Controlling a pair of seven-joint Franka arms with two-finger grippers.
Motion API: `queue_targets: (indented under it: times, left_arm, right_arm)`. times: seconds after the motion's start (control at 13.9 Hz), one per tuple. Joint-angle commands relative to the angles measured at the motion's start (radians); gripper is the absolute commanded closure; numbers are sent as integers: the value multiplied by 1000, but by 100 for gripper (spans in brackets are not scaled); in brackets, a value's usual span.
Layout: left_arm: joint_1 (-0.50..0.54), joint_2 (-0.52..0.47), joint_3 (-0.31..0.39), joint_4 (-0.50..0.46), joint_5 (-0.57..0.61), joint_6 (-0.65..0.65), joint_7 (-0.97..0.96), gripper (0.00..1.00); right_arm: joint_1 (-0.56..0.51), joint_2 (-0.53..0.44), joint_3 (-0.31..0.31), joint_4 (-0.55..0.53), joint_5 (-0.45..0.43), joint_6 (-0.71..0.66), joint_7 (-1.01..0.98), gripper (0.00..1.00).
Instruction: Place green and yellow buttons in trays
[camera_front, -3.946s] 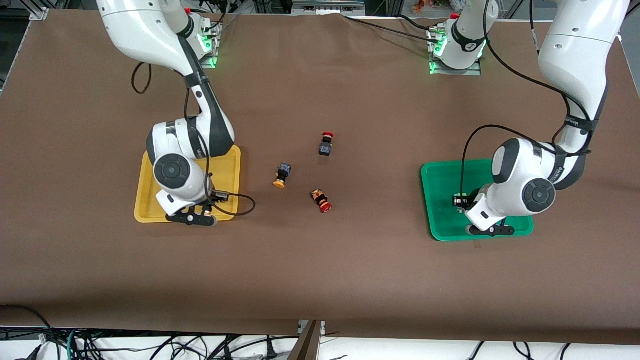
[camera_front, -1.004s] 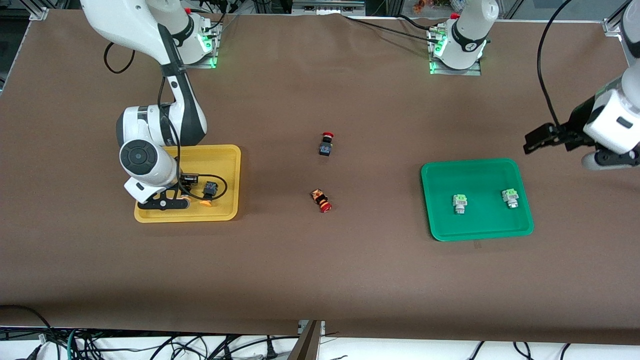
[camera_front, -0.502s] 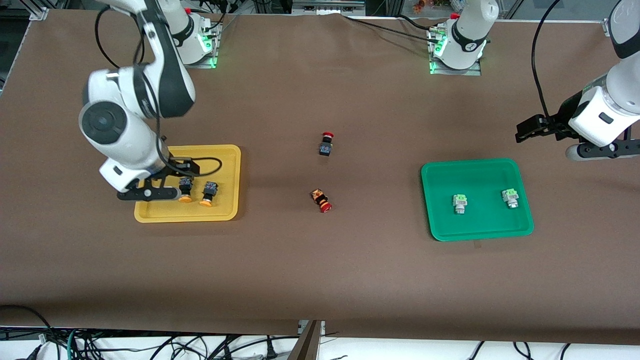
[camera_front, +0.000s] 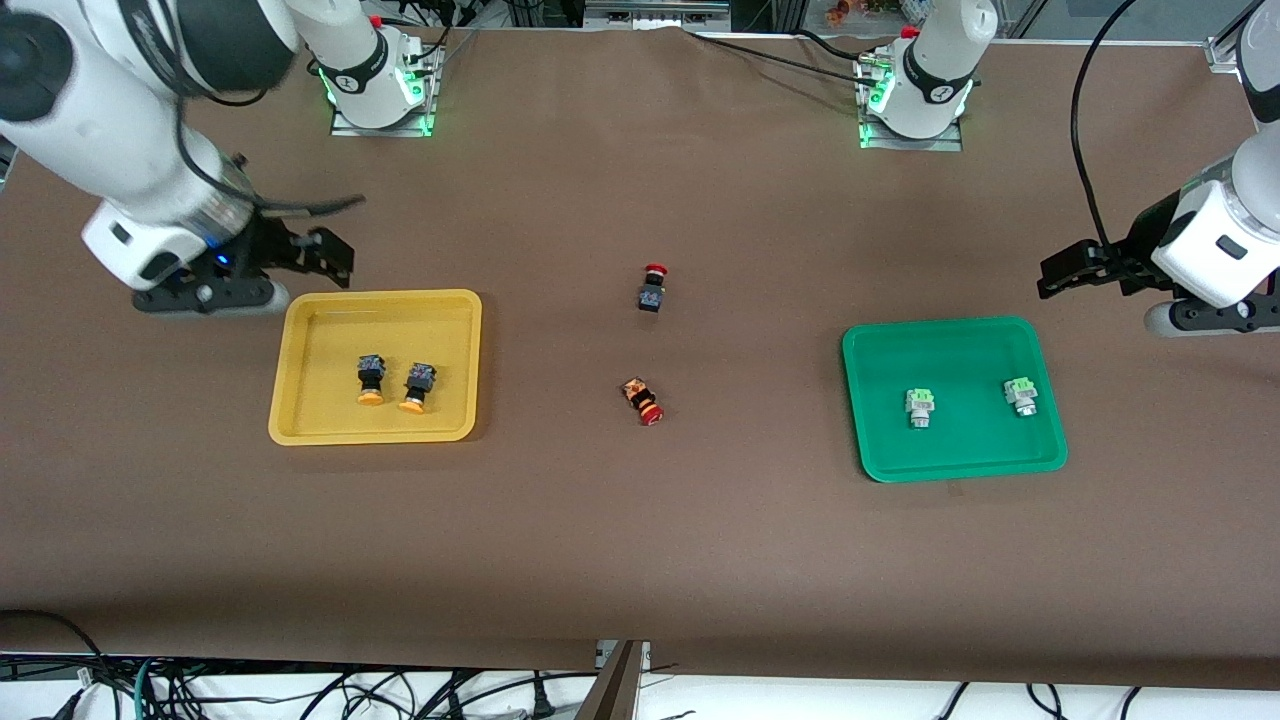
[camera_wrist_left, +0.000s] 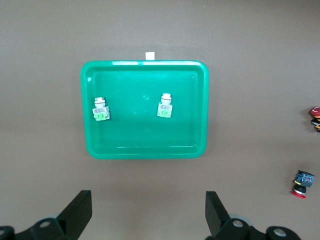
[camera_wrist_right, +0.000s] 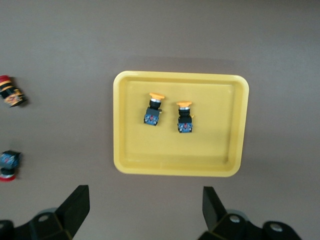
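Note:
Two yellow-capped buttons (camera_front: 370, 380) (camera_front: 416, 387) lie side by side in the yellow tray (camera_front: 320, 340). They also show in the right wrist view (camera_wrist_right: 154, 111) (camera_wrist_right: 184, 119). Two green-capped buttons (camera_front: 920, 407) (camera_front: 1021, 396) lie apart in the green tray (camera_front: 960, 345), and show in the left wrist view (camera_wrist_left: 101, 110) (camera_wrist_left: 165, 106). My right gripper (camera_front: 325, 255) is open and empty, raised over bare table beside the yellow tray (camera_wrist_right: 210, 145). My left gripper (camera_front: 1062, 270) is open and empty, raised over bare table beside the green tray (camera_wrist_left: 145, 132).
Two red-capped buttons lie on the brown table between the trays, one (camera_front: 653, 287) toward the bases and one (camera_front: 643, 400) nearer the front camera. Both show at the edge of the wrist views (camera_wrist_left: 303, 184) (camera_wrist_right: 11, 94).
My right gripper has let go of the second yellow button in the yellow tray, risen and drawn back toward its base. My left gripper left the green tray earlier and now hardly moves.

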Motion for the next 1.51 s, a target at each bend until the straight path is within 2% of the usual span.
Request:
queue_targets:
  times: [0.0,0.14,0.22,0.72,0.93,1.43]
  left_arm:
    - [6,44,10,70,-22,-39,20,0]
    - [10,49,12,70,-21,-39,23,0]
    - [10,55,13,70,-22,-39,23,0]
    - [11,67,12,86,-24,-39,21,0]
    - [7,67,9,86,-21,-39,20,0]
    - [3,67,7,88,-18,-40,20,0]
  right_arm:
    - [-140,-70,129,-22,-43,-52,-42,0]
    - [-261,-77,209,-18,-43,-72,-102,0]
    - [-290,-81,222,-18,-41,-71,-137,0]
    - [-284,-46,223,-14,-69,-12,-126,0]
    - [-264,-20,225,-13,-74,77,-124,0]
    - [-249,-20,214,12,-69,49,-87,0]
